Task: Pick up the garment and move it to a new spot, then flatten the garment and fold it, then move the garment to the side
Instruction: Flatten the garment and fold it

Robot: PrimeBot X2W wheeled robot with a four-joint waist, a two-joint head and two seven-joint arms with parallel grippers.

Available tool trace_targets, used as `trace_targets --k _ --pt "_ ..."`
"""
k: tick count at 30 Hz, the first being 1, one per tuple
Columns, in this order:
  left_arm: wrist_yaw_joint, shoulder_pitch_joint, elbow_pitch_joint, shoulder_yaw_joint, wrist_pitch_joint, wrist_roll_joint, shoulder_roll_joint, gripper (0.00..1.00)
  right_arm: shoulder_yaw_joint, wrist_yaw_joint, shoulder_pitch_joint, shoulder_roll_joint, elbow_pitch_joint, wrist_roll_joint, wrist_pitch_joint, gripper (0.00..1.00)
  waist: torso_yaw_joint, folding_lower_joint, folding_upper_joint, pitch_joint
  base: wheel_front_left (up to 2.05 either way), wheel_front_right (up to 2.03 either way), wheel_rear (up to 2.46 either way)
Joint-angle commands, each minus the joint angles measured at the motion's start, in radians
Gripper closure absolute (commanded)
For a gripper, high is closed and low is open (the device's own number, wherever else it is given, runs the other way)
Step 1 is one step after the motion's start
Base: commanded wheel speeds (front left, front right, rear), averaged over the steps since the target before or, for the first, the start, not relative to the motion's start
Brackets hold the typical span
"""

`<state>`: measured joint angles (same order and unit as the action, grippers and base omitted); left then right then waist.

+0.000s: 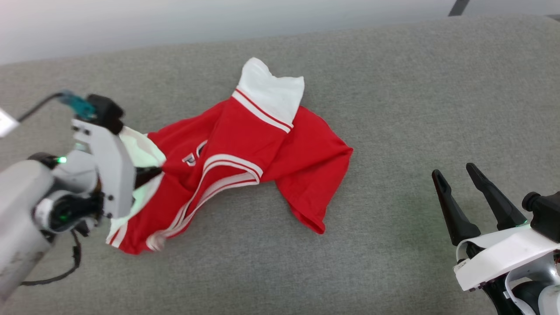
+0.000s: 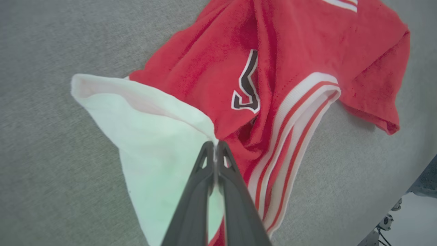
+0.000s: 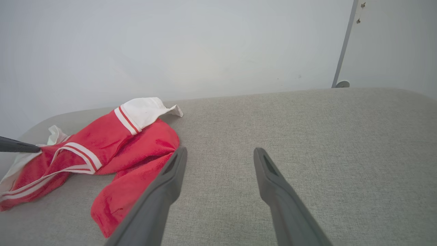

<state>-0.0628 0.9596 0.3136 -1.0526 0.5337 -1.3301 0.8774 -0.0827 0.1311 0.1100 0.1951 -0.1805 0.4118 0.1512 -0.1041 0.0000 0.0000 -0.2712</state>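
Red garment [image 1: 245,144] — black print [image 2: 247,85] half-hidden, unreadable — white sleeve [image 2: 150,136] in clenched left fingers [image 2: 194,198], right fingers [image 3: 160,191] apart

The garment [image 1: 245,148] is soft cloth. Its red body is matt with a faintly fuzzy nap in the left wrist view, its white sleeves look thinner and smoother, the striped trim is ribbed knit, and the black, white-edged print lies flat and smooth. The counter [image 1: 393,271] is covered in grey woven fabric, coarse-grained and matt. The left hand [image 2: 215,145] and right hand [image 3: 220,155] have dark, smooth, matt fingers that look like plastic, while the right wrist housing [image 1: 503,253] is glossy white plastic and the left forearm [image 1: 17,210] is a dull grey shell, slightly scuffed.
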Motion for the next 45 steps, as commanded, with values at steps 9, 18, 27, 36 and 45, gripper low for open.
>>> trace_targets --k 9,18,27,36,45 --pt "0.028 -0.111 0.011 0.08 -0.106 -0.111 0.087 1.0 0.005 -0.001 -0.022 0.004 -0.017 -0.008 0.012 0.0 0.025 0.0 0.0 0.014 0.0 0.0 0.0" --pt "0.066 -0.166 0.135 0.076 -0.199 -0.07 0.118 0.86 0.009 -0.001 -0.016 0.006 -0.026 -0.01 0.02 0.0 0.026 0.0 0.0 0.01 0.0 0.0 0.0" --pt "0.037 -0.121 0.12 0.07 -0.238 -0.017 0.089 0.0 0.017 -0.001 -0.028 0.009 -0.033 -0.012 0.03 0.0 0.03 0.0 0.0 0.023 0.0 0.0 0.0" --pt "0.144 -0.158 -0.076 0.098 -0.448 0.063 0.035 0.0 -0.049 -0.001 0.03 0.069 -0.026 0.013 0.084 0.0 0.086 0.0 0.0 0.041 0.0 0.0 0.0" --pt "0.341 -0.399 -0.197 0.163 -0.795 0.18 -0.153 0.0 -0.204 -0.001 0.257 0.247 0.119 0.13 0.247 0.0 0.285 0.0 0.0 0.044 0.0 0.0 0.0"
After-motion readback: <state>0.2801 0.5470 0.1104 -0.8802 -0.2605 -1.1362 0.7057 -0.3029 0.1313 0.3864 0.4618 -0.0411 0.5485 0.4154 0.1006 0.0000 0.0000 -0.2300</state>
